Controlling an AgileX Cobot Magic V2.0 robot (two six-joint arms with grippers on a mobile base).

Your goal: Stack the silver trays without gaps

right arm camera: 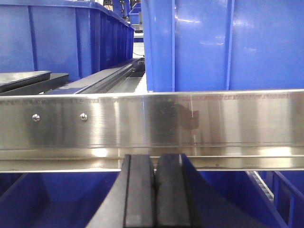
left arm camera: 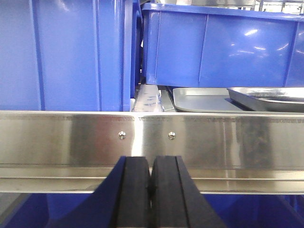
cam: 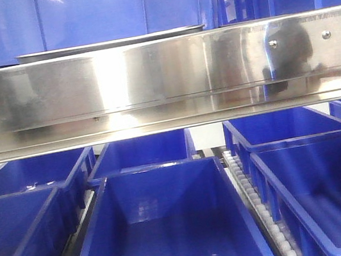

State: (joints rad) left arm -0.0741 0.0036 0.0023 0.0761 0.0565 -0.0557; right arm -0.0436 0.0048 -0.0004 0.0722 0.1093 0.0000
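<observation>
Two silver trays lie on the upper shelf behind the steel rail. In the left wrist view a flat tray (left arm camera: 204, 99) sits at centre right, and a second tray (left arm camera: 270, 97) rests tilted with its rim over the first one's right side. From the front only a thin tray rim (cam: 112, 44) shows above the rail. A dark tray edge (right arm camera: 23, 78) appears at the far left of the right wrist view. My left gripper (left arm camera: 151, 161) is shut and empty, in front of the rail. My right gripper (right arm camera: 155, 159) is likewise shut on nothing below the rail.
A long brushed-steel shelf rail (cam: 163, 83) runs across all views. Blue bins (left arm camera: 218, 47) stand on the upper shelf behind the trays. Several open blue bins (cam: 167, 232) fill the lower level, with a roller track (cam: 253, 199) between them.
</observation>
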